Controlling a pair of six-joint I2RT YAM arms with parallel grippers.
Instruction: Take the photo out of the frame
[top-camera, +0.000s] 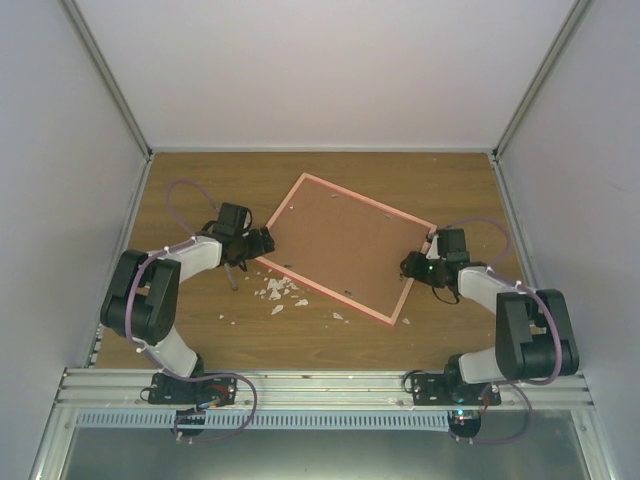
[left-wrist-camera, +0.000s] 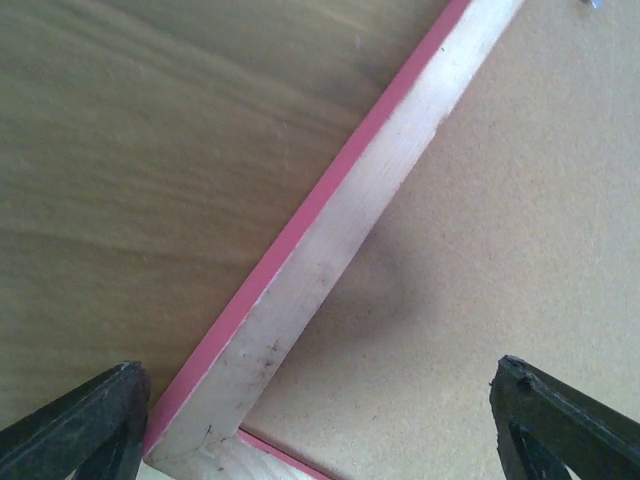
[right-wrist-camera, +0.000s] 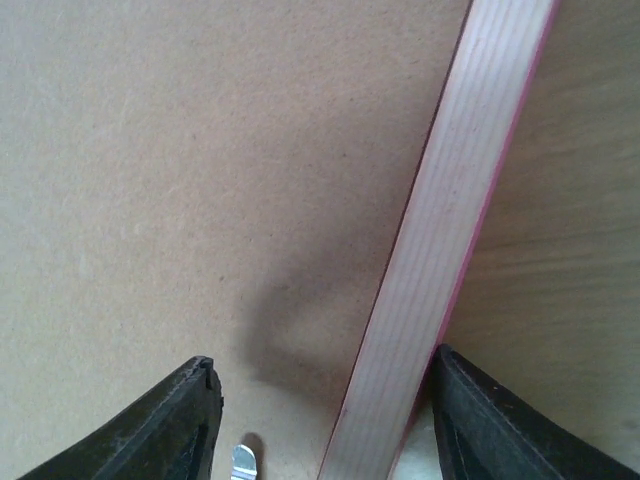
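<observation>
Frame lies back-up, left pincer and right pincer straddling its rim.

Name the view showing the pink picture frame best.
Top external: the whole thin pink rectangular picture frame lies back-up, all four sides visible. Left wrist shows only one corner; right wrist only a stretch of one rail.

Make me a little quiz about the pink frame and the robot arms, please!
1. True or false: the pink frame lies with the photo facing up.
2. What lies on the table beside the frame? A) white scraps B) a spoon C) a cup
3. Fill in: the jaws of the left arm stand ___.
Key: 1 false, the brown backing board faces up; 2 A; 3 open.
</observation>
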